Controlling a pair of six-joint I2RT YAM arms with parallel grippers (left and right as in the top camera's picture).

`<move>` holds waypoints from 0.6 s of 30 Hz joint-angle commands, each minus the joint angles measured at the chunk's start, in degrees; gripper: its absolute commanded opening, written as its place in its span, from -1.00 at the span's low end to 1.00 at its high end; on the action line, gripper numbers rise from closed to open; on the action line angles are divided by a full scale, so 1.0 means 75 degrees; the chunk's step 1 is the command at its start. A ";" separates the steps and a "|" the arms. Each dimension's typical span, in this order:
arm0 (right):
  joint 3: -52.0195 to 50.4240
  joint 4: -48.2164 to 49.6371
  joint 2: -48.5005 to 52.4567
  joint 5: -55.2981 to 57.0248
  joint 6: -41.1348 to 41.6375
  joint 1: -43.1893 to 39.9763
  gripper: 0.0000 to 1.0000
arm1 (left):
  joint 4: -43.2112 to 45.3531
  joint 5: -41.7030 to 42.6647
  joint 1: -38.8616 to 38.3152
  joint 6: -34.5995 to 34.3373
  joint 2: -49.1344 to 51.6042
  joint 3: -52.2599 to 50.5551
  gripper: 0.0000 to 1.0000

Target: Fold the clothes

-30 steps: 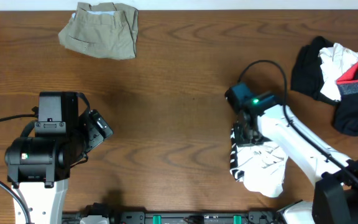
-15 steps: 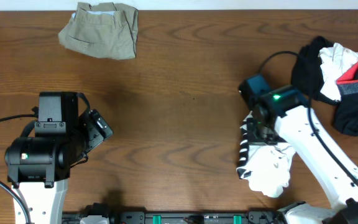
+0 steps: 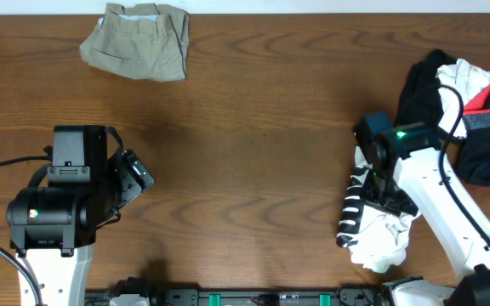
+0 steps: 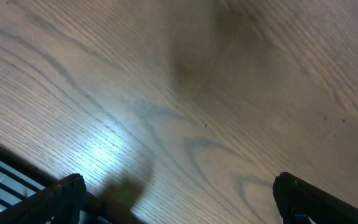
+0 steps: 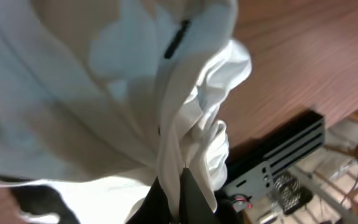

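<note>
Since the desk (image 3: 253,127) has folded khaki shorts (image 3: 139,40) at the back and an unsorted pile (image 3: 475,110) on your right, I'd say you're at the spreading step. The white striped garment (image 3: 379,231) is bunched near the front-right edge, right pincer (image 5: 180,193) clamped on it. Next, lay it flat mid-desk. Your left pincer (image 4: 178,186) is apart, empty.

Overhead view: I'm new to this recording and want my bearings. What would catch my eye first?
First, the right gripper pinching a white garment with black stripes at the front right, the cloth bunched beneath it. Next come the dark, white and red clothes pile at the right edge and the folded khaki shorts in the far left corner.
</note>
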 commanded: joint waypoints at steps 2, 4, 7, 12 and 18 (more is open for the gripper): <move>-0.0711 0.0632 -0.0085 -0.0175 0.0895 -0.0172 -0.97 | 0.0006 -0.0099 0.0038 0.0052 0.0009 -0.0017 0.96; -0.0947 0.0898 -0.0085 -0.0137 0.1198 -0.0175 -0.97 | 0.0000 -0.0099 0.0038 0.0055 0.0009 -0.0017 0.96; -0.1364 0.1227 -0.0085 -0.0140 0.1839 -0.0178 -0.97 | -0.0015 -0.0099 0.0038 0.0152 0.0009 -0.0017 0.96; -0.2110 0.1725 -0.0085 -0.0294 0.2769 -0.0178 -0.97 | 0.0000 -0.0096 0.0038 0.0195 0.0009 -0.0017 0.96; -0.2821 0.2311 -0.0085 -0.0414 0.3086 -0.0178 -0.83 | 0.0003 -0.0096 0.0038 0.0195 0.0009 -0.0017 0.96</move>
